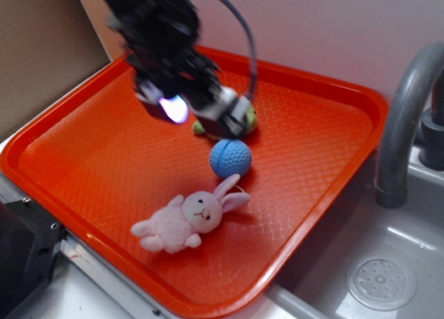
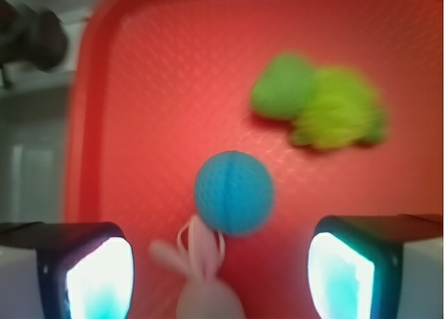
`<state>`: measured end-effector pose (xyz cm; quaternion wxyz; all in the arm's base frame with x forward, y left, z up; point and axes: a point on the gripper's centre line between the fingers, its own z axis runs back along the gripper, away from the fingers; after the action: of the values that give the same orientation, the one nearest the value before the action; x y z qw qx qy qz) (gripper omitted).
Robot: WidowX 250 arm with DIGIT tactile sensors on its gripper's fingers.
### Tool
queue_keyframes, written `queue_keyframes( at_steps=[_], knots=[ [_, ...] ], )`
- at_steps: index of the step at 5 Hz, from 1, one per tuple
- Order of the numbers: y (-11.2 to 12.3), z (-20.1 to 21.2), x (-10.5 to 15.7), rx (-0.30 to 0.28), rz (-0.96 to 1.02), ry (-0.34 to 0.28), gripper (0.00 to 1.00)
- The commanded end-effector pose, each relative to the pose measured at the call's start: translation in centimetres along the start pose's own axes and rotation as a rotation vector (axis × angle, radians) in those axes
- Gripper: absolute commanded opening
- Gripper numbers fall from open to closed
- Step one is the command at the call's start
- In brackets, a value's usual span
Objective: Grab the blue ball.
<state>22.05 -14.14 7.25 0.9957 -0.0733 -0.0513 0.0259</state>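
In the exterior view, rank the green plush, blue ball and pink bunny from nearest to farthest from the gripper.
1. Green plush, right beside the gripper.
2. Blue ball, just below it, mid-tray.
3. Pink bunny, farthest, toward the tray's front edge.

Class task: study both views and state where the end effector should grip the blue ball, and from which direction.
Grip the blue ball across its widest middle, coming straight down from above. It is round, so any diameter serves, but the pink bunny's ears touch one side, so place the fingers on the sides clear of them. The end effector is open.
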Motion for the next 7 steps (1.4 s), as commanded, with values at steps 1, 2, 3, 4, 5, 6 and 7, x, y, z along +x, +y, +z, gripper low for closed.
queue_keyframes(
  at_steps=[1,2,3,4,5,6,7],
  knots=[
    [-0.3,-6.5,1.9,0.161,0.0,0.035,0.89],
    [0.3,-6.7,1.6,0.173,-0.023,0.043,0.0],
    [0.6,-2.1,1.9,0.093,-0.1,0.031,0.0],
    [5.1,3.5,2.3,0.03,-0.156,-0.034,0.0],
    [9.8,8.4,1.2,-0.14,-0.138,-0.069,0.0],
    [12.1,14.5,1.3,-0.006,-0.1,-0.1,0.0],
    [14.0,20.0,2.6,0.099,-0.017,-0.09,0.0]
  ],
)
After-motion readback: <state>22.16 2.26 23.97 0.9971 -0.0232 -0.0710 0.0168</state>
